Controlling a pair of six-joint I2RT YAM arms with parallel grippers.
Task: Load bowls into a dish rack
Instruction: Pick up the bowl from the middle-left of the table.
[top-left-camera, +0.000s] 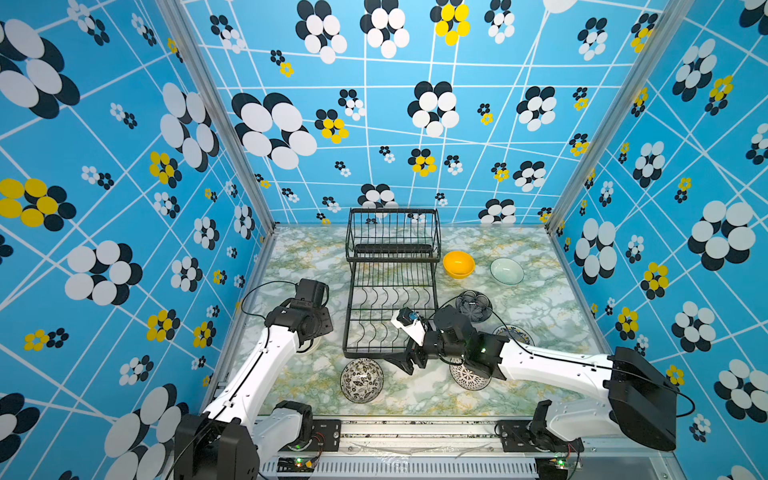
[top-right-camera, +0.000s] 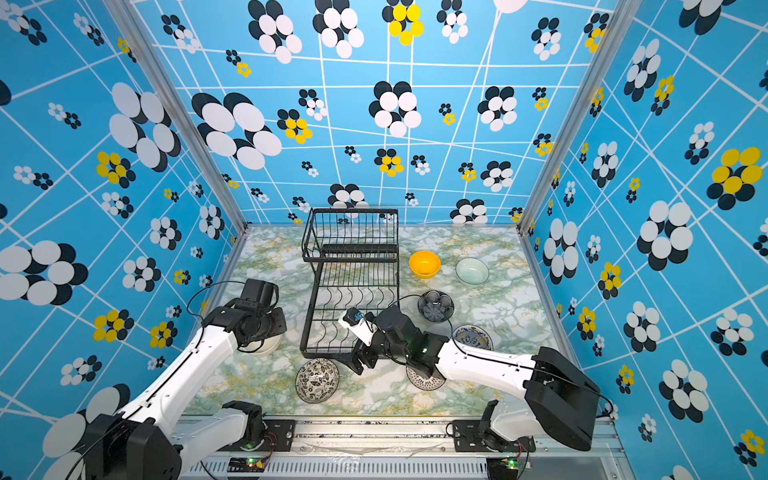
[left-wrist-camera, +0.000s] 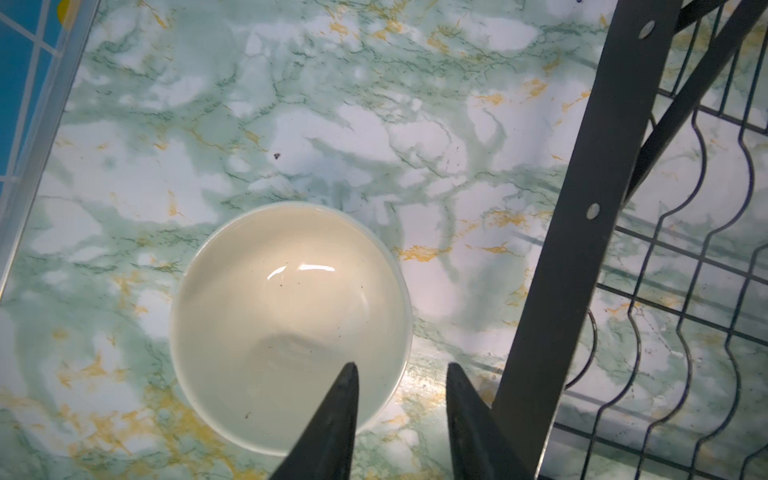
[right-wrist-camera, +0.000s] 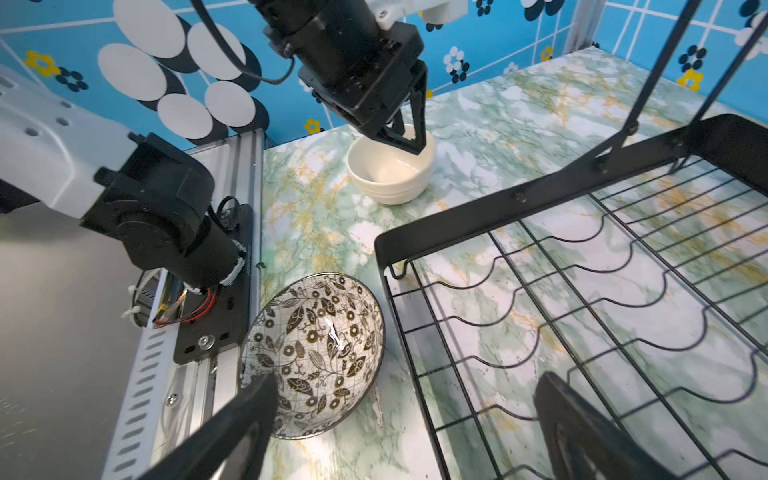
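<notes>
Across the green-veined marble tabletop (top-left-camera: 540, 307) sit a cream bowl (left-wrist-camera: 286, 307) whose rim the half-open left claw (left-wrist-camera: 401, 370) straddles without pinching, a black-and-white floral bowl (top-left-camera: 361, 380), the black dish rack (top-left-camera: 392, 250) with the wide-open right claw (right-wrist-camera: 407, 386) at its near corner, then a yellow bowl (top-left-camera: 458, 264), navy bowl (top-left-camera: 473, 305) and glass bowl (top-left-camera: 507, 271).

Bowls counted: seven small round bowls. By clock face from the black wire two-tier dish rack (top-left-camera: 392, 251):
- plain yellow (top-left-camera: 458, 264) and clear glass (top-left-camera: 507, 271) at two
- dark navy (top-left-camera: 473, 306) at three
- blue-yellow patterned (top-right-camera: 473, 337) at four
- pale lattice-patterned (top-left-camera: 467, 379) at five
- black-and-white floral (top-left-camera: 361, 380) at seven
- cream-white (left-wrist-camera: 282, 299) at eight

Dish racks: one. Robot arms: two, left arm (top-left-camera: 266, 357) and right arm (top-left-camera: 548, 365).
</notes>
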